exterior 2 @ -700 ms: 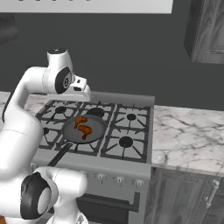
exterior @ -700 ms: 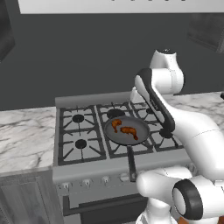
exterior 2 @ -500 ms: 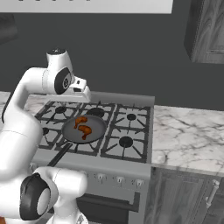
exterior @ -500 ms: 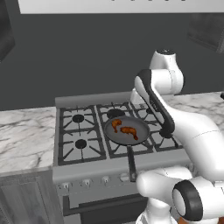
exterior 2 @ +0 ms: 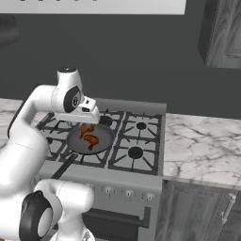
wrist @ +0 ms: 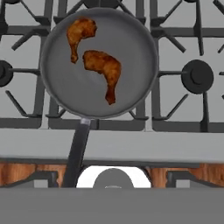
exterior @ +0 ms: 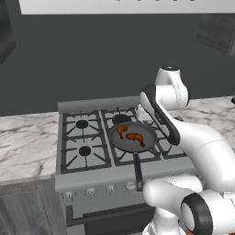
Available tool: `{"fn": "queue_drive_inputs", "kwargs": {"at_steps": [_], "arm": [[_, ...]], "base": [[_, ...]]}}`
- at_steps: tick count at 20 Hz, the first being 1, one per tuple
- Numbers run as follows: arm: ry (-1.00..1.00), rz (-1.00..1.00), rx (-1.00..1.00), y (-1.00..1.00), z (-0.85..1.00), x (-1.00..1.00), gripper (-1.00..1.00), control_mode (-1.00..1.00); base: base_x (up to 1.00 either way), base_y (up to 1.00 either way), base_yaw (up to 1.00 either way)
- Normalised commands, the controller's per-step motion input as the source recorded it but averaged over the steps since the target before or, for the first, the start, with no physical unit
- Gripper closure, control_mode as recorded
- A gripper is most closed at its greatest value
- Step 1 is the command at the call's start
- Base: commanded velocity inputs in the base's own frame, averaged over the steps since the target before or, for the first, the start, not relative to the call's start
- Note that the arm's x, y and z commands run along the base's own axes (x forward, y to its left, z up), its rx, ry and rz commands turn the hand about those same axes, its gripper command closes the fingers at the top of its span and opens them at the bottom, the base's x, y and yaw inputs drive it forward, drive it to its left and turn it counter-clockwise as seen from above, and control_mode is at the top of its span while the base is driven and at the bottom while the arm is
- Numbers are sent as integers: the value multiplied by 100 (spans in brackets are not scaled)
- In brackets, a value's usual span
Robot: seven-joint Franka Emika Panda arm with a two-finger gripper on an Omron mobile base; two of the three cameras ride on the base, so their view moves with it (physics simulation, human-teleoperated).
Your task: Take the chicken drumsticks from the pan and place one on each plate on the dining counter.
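The dark grey pan (wrist: 131, 52) sits on the stove's front burner, its black handle (wrist: 77, 153) pointing toward the robot. Two reddish-brown chicken drumsticks lie in it, apart from each other: one (wrist: 80, 31) near the far rim, the other (wrist: 105, 70) in the middle. The same pan (exterior: 148, 136) (exterior 2: 104, 137) and drumsticks (exterior: 136, 137) (exterior 2: 92, 140) show from the base. My gripper (wrist: 113, 178) (exterior 2: 93, 117) hovers above the pan, open, its tips wide apart and holding nothing. The plates and the dining counter are out of view.
The stove (exterior: 85, 151) has several black grates and a row of knobs (exterior 2: 127, 194) on its front. Marble counters flank it on the left (exterior: 23, 142) and right (exterior 2: 202, 146). A dark wall cabinet (exterior 2: 221, 33) hangs at the upper right.
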Motion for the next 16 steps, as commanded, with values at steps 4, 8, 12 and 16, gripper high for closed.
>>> {"fn": "queue_drive_inputs", "kwargs": {"at_steps": [4,8,12,16], "arm": [[6,-6,19,-2,-70,28,-100,-100],[0,-5,3,1,-67,48,-100,-100],[0,-6,-3,1,-57,49,-100,-100],[3,-4,0,0,-37,47,-100,-100]], "base": [[0,0,0],[0,0,0],[0,0,0],[0,0,0]]}}
